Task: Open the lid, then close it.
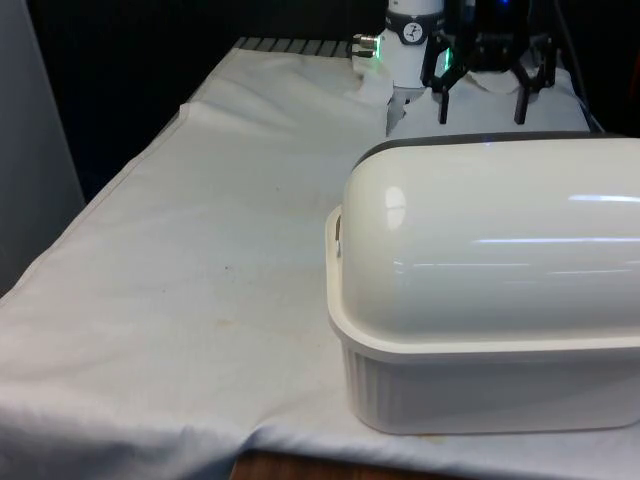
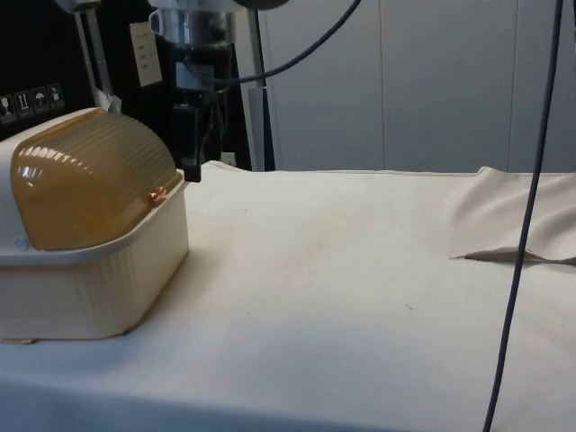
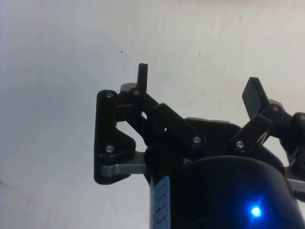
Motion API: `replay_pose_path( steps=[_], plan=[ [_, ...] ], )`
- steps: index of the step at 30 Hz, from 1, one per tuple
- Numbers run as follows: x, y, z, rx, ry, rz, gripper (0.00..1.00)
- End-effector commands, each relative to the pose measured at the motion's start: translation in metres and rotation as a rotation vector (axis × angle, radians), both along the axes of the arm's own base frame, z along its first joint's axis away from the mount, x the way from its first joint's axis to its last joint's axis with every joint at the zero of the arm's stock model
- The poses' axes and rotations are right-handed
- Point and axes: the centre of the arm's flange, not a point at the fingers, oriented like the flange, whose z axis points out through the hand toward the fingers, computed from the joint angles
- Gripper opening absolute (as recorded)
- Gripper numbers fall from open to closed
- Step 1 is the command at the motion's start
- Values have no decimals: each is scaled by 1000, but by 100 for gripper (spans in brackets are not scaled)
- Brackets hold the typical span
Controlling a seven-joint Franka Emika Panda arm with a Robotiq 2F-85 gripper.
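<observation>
My end effector [image 3: 198, 88], fingers [image 3: 142, 76] spread wide apart, holding nothing, with only white cloth [image 3: 57, 57] between them. My arm [image 2: 193, 36] descends near-vertically, fingers pointing down, just behind the bread box [image 1: 480, 300]. The box sits on the surface [image 2: 360, 270] with its amber roll-top lid [image 2: 85, 180] shut; the end effector [image 2: 191, 144] hangs just beside the lid's small handle [image 2: 157, 194], contact uncertain.

Front view close behind bread box [image 1: 480, 300]; side view faces its lid side; wrist view overlooks cloth [image 3: 57, 71].
</observation>
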Motion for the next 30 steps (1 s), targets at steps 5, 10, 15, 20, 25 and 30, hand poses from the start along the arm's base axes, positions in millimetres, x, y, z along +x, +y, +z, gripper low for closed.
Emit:
replay_pose_path(
  steps=[5,10,15,20,25,30],
  plan=[
    [6,0,-12,0,-14,1,100],
    [11,-1,-21,1,-28,-1,100],
    [15,-1,-24,3,-44,-2,100],
    [18,0,-26,7,-62,0,100],
    [22,-1,-30,9,-79,1,100],
    [25,-3,-38,9,-91,-1,100]
  ],
)
